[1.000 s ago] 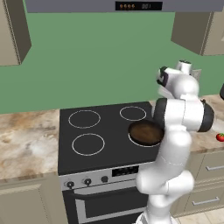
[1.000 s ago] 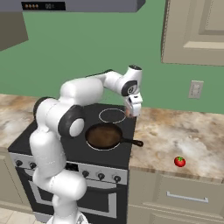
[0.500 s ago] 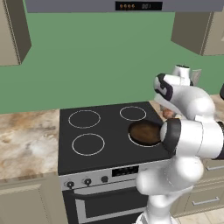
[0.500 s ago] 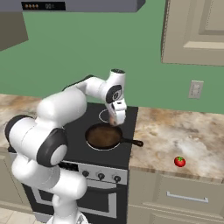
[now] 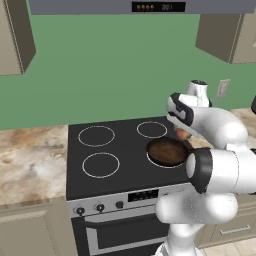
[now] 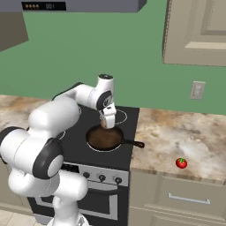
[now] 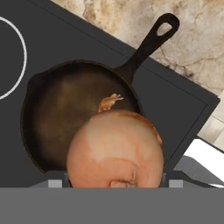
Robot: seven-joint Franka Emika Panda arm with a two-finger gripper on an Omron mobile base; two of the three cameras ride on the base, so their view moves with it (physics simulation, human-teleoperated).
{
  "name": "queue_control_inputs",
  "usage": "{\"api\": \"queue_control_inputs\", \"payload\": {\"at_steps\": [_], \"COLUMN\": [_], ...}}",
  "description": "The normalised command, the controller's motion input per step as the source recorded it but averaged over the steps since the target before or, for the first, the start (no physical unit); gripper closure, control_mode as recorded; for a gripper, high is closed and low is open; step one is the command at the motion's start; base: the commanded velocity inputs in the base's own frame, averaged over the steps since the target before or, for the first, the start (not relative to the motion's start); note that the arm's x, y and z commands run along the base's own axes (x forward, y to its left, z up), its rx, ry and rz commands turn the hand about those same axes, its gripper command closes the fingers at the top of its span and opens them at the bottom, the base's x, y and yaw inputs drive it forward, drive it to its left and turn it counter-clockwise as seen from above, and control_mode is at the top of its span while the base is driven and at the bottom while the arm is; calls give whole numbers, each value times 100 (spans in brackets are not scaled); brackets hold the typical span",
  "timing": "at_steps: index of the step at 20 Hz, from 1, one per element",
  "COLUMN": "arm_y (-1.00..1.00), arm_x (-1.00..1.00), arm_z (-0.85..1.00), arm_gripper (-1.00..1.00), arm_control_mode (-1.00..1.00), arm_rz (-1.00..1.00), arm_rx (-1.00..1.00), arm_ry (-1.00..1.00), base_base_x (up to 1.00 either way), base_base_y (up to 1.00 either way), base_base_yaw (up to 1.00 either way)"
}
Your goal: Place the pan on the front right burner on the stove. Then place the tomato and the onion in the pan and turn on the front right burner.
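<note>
The dark pan (image 6: 104,137) sits on the stove (image 5: 125,150) over the front right burner, which it covers, with its thin handle (image 6: 132,142) pointing right toward the counter. My gripper (image 6: 107,123) hangs just above the pan's far rim, shut on the pale tan onion (image 6: 105,125). In the hand view the onion (image 7: 116,148) bulges between my fingertips, with the pan (image 7: 65,109) right below it. From the left base view the onion (image 5: 181,133) shows beside the pan (image 5: 166,151). The red tomato (image 6: 181,163) lies on the counter, right of the stove.
Three white ring burners (image 5: 100,165) are bare on the black glass. Black knobs (image 5: 100,207) line the silver front panel. Marble counter (image 6: 176,132) runs to the right, with a wall outlet (image 6: 197,90) above it. A range hood hangs overhead.
My arm has swung left and down, carrying the onion from beside the stove's right edge to just over the pan. Pan and tomato stayed put.
</note>
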Motion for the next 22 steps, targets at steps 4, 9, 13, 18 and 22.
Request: {"api": "queue_control_inputs", "payload": {"at_steps": [4, 9, 13, 18, 22], "arm_y": [19, 17, 7, 0, 1], "arm_x": [13, 13, 10, 2, 1], "arm_z": [-13, -21, -32, -33, -33], "arm_gripper": [100, 100, 100, 100, 100], "arm_control_mode": [-100, -100, -100, -100, -100], "arm_rz": [0, 0, 0, 0, 0], "arm_rx": [0, 0, 0, 0, 0], "arm_ry": [0, 0, 0, 0, 0], "base_base_x": [0, 0, 0, 0, 0], "base_base_y": [0, 0, 0, 0, 0], "base_base_yaw": [0, 0, 0, 0, 0]}}
